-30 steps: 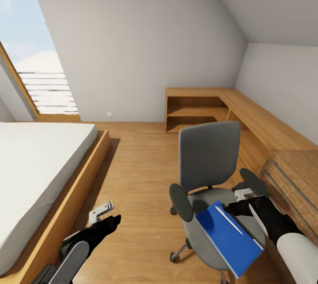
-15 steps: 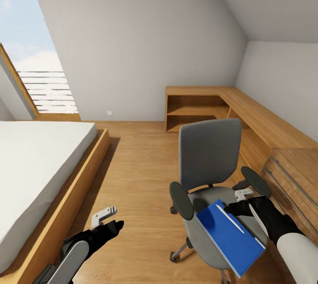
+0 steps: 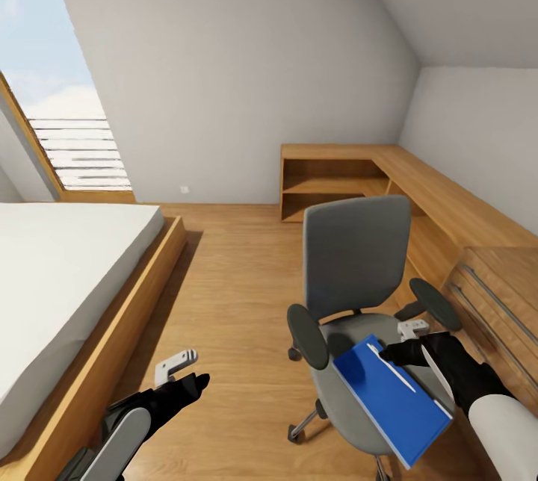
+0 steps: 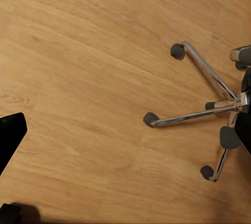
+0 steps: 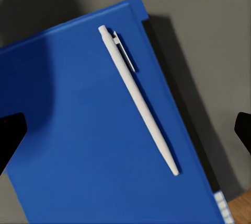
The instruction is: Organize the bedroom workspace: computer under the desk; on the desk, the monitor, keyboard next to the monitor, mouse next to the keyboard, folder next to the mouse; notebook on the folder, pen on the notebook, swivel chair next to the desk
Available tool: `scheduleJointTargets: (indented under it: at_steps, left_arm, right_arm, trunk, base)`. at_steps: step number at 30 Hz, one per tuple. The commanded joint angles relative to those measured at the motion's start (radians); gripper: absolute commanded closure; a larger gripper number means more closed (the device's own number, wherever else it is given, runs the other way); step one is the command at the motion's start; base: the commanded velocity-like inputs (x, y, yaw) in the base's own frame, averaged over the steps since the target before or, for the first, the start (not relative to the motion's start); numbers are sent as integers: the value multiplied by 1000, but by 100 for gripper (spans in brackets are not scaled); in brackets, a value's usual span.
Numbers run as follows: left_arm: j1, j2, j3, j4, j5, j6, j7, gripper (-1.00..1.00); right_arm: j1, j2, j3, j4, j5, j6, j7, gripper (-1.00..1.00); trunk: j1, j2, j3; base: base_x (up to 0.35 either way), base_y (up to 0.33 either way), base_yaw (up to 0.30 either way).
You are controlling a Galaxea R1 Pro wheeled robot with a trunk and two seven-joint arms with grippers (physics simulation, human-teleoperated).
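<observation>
- Flat bright blue folder lies on my near-right grey upholstered swivel chair, slim white pen resting loose on top
- Right gripper hovers above, jaws apart; left gripper too
- Risk I see: tilting the folder sends the pen rolling off

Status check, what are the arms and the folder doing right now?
Right gripper open above pen and folder. Folder on chair seat, pen on top. Left gripper open over floor, empty. Nothing blocking.
</observation>
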Motion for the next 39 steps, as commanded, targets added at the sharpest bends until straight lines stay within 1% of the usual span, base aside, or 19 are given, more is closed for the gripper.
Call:
scheduleJointTargets:
  at_steps: [1, 39]
  left_arm:
    - [-1, 1, -2, -1, 7, 0, 9, -100]
    - [-1, -2, -6, 0, 6, -1, 11, -100]
  right_arm:
    - [-1, -1, 3, -2, 11, 3, 7, -100]
    - [-1, -1, 2, 3, 11, -3, 4, -100]
  trunk:
    - [4, -8, -4]
    - [150, -274, -123]
  base:
    - [0, 0, 0]
    - [0, 0, 0]
